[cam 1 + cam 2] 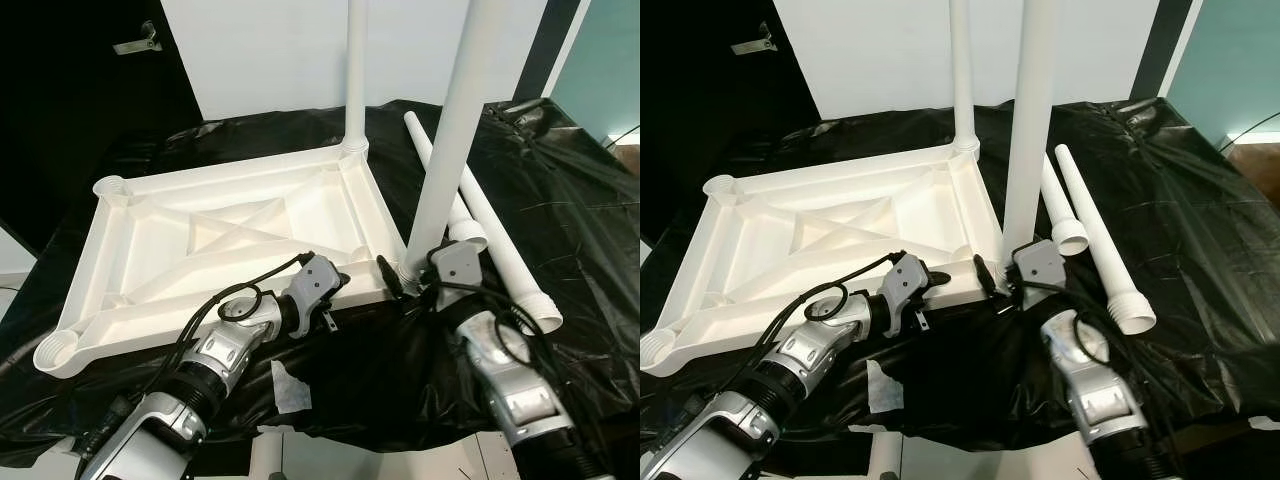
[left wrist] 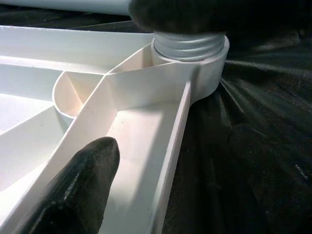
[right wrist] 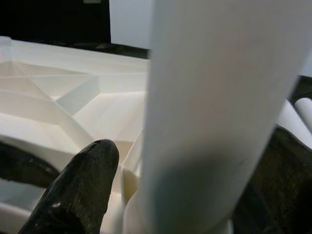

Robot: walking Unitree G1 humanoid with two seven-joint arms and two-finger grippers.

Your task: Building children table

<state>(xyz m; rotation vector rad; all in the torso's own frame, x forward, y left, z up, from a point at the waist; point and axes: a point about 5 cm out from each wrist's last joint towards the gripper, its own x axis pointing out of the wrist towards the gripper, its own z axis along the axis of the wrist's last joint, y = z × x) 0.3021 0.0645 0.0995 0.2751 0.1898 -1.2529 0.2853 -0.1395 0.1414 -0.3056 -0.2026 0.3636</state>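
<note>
Low on the upright leg (image 1: pixel 445 150), my right gripper (image 1: pixel 408 283) has its fingers open around the tube just above the near right corner socket (image 2: pixel 192 48) of the tabletop (image 1: pixel 150 240). The right wrist view has one dark finger (image 3: pixel 78 185) on one side of the white tube and a dark mass on the other, with a gap beside the finger, so I take it as not yet clamped on the leg. That leg's long axis runs straight up from the socket, out of the top of the head views, with its threaded end seated in the socket collar; I judge it partly screwed in, though I cannot tell how far.

My left gripper (image 1: pixel 335 292) sits at the tabletop's near rim, just left of that same corner, one finger (image 2: pixel 80 190) lying over the ribbed underside. Whether it is pinching the rim or just pressing on it I cannot tell.

So the turning falls to my right arm, the nearer one, twisting about a vertical axis while the left steadies the tabletop against spinning.

A second leg (image 1: pixel 355 70) already stands in the far right corner. Both left corner sockets, far (image 1: pixel 111 187) and near (image 1: pixel 56 352), are open. Two loose legs (image 1: pixel 495 235) lie on the black sheet (image 1: pixel 560 200) to my right, long axes running away from me, just beside my right arm.
</note>
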